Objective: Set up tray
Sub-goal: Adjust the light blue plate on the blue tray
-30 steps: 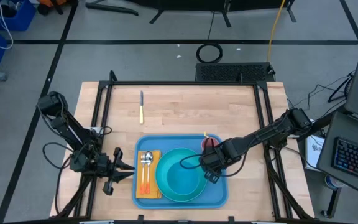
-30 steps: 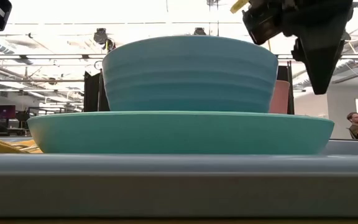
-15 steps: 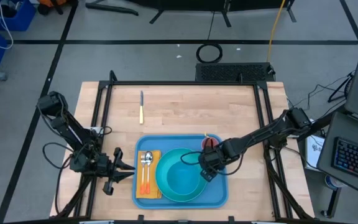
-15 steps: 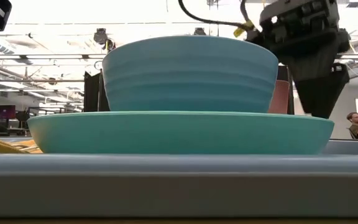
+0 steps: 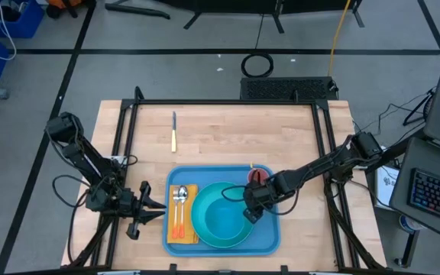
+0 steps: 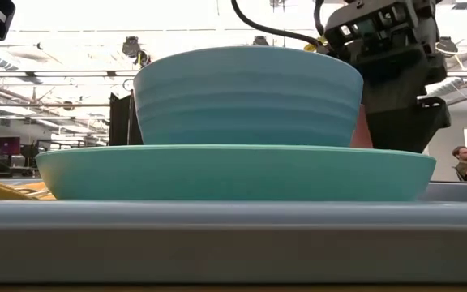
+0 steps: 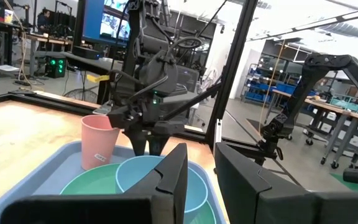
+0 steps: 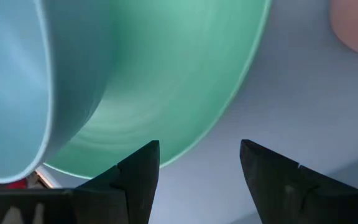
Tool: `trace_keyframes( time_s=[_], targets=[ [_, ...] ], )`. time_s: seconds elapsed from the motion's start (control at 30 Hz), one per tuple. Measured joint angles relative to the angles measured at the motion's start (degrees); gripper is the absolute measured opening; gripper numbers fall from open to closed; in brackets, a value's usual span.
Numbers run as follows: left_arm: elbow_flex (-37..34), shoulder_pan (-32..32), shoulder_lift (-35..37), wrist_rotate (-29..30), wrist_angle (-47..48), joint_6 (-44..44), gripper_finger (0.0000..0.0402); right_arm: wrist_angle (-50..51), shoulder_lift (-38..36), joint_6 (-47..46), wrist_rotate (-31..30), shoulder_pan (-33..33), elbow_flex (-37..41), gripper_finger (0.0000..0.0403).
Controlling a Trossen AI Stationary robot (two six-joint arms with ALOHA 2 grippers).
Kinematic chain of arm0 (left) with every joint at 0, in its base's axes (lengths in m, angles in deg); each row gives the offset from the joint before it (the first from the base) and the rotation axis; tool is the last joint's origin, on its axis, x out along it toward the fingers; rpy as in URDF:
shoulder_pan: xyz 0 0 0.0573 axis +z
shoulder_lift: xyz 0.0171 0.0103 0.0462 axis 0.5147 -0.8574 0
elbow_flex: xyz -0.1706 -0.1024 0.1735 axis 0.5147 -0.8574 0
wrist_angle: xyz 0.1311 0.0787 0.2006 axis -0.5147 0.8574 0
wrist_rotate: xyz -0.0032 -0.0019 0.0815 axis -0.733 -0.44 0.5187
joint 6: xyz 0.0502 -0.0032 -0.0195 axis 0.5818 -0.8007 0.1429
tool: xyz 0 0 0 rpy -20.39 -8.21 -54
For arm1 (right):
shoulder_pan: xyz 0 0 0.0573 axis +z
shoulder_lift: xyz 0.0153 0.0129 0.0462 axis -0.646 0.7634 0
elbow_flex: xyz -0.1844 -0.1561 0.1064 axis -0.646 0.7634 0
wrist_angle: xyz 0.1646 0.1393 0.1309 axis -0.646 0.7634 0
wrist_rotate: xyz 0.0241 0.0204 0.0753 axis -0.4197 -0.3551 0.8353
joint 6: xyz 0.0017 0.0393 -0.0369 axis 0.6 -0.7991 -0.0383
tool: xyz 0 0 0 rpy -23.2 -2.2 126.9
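The light-blue tray point(image 5: 273, 241) lies at the table's near edge. On it a turquoise plate point(image 5: 204, 237) carries a light-blue bowl point(image 5: 223, 211), and a pink cup point(image 5: 259, 174) stands upright in the tray's far right corner. A yellow-orange napkin point(image 5: 183, 228) on the tray's left bears a spoon point(image 5: 179, 196) and an orange-handled utensil. My right gripper point(image 5: 250, 213) is open and low at the bowl's right side point(image 6: 396, 113). Its fingers stand over the plate's rim point(image 8: 185, 146) and the tray floor point(image 8: 278, 93). My left gripper point(image 5: 157, 205) waits open, left of the tray.
A yellow-handled knife point(image 5: 173, 131) lies on the bare wood beyond the tray, toward the far left. A black frame runs along the table's edges point(image 5: 228, 102). A person sits far behind the table point(image 6: 463, 161). Bare wood point(image 5: 243, 134) spreads over the far half.
My right gripper has come down from the level of the bowl's side to about the plate's level and has shifted a little left toward the bowl, turning as it went. The left arm and all tray items have stayed put.
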Motion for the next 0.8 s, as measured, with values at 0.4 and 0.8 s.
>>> trace_keyframes(
  time_s=[0.4, 0.8],
  targets=[
    [0.0, 0.0, 0.0, 0.0, 0.0, 0.0, 0.0085, 0.1, 0.2, -1.6, -1.7, -0.1, 0.0, 0.0212],
    [0.0, 0.0, 0.0, 0.0, 0.1, 0.0, 0.0085, 1.1, 1.4, -1.6, -1.7, -0.6, 0.0, 0.0212]
  ],
)
